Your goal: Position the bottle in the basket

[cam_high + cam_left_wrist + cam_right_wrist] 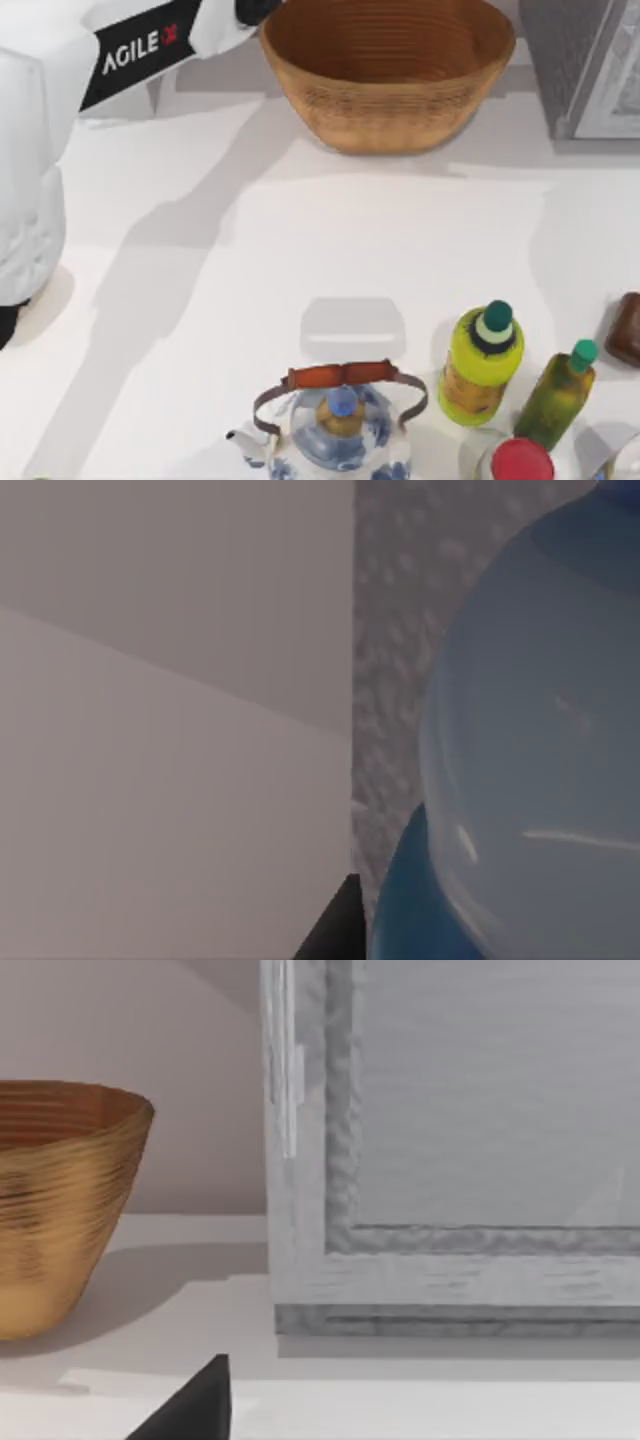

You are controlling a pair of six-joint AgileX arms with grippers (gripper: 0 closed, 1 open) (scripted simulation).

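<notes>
The tan woven basket (388, 70) stands at the back middle of the table and is seen side-on in the right wrist view (60, 1200). My left arm (140, 50) reaches in from the back left, and its dark wrist end sits by the basket's left rim. In the left wrist view the bottle (540, 760) looms very close, with a pale clear body and a blue part below. My left gripper is shut on it, and one dark fingertip (335, 930) shows beside it. Nothing lies inside the part of the basket that I can see.
A grey cabinet (580, 60) stands right of the basket. Along the front edge are a blue-and-white teapot (335, 425), a yellow-green bottle (482, 365), an olive bottle (558, 395), a red-lidded item (520, 460) and a brown object (625, 330).
</notes>
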